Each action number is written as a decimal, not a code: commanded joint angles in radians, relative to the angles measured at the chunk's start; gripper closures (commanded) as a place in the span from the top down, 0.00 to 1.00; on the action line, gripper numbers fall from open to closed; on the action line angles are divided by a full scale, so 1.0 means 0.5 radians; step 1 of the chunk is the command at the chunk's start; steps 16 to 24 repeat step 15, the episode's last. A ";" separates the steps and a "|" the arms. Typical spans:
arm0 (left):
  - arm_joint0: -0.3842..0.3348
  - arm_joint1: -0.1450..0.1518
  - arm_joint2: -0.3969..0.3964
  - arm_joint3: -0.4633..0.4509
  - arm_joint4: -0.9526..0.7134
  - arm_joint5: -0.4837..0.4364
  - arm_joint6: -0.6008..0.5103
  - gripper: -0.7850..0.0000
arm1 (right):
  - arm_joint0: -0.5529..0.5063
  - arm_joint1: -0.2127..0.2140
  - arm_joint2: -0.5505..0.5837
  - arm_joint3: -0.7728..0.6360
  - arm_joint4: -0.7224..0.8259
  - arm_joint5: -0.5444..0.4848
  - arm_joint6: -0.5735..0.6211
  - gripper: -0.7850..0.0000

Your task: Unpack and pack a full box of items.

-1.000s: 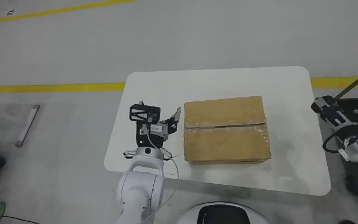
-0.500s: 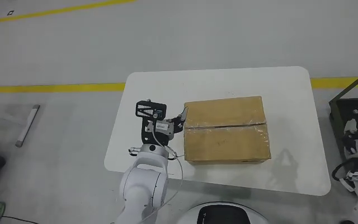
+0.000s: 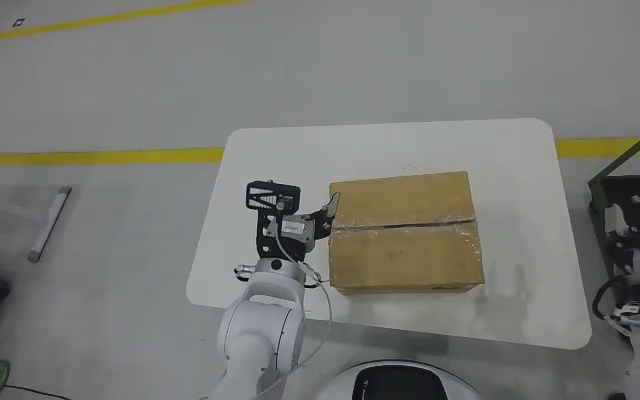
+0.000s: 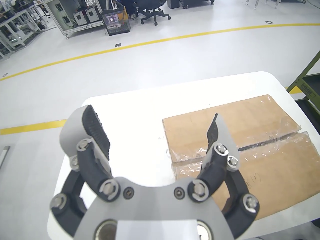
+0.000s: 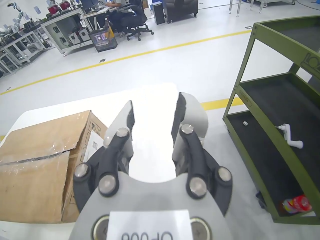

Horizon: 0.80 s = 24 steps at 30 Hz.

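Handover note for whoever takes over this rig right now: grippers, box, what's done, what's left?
Left gripper: open, empty, at the left end of the brown cardboard box, by its centre seam.
Right gripper: open, empty, by the white table's right edge, near the green metal cart.
Box: on the table, flaps closed, clear tape across them.
Done: nothing unpacked.
Left: open, unpack, repack.

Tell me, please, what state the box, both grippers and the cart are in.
Cardboard box: shut, flaps down, clear tape over the seam.
Left gripper: open, empty, at the box's end.
Right gripper: open, empty.
Green cart: upright beside the table, small items on its shelves.
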<state>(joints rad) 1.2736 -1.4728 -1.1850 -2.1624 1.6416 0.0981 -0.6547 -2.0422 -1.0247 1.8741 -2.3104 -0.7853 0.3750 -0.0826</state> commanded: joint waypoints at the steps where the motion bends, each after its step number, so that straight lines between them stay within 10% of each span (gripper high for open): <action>1: 0.000 0.000 0.000 0.000 0.000 0.000 0.000 1.00 | 0.000 0.000 0.000 0.000 0.000 0.000 0.000 0.61; 9: 0.000 0.000 0.000 0.000 0.000 0.000 0.000 1.00 | 0.000 0.000 0.000 0.000 0.000 0.000 0.000 0.97; 24: 0.000 0.000 0.000 0.000 0.000 0.000 0.000 1.00 | 0.000 0.000 0.000 0.000 0.000 0.000 0.000 1.00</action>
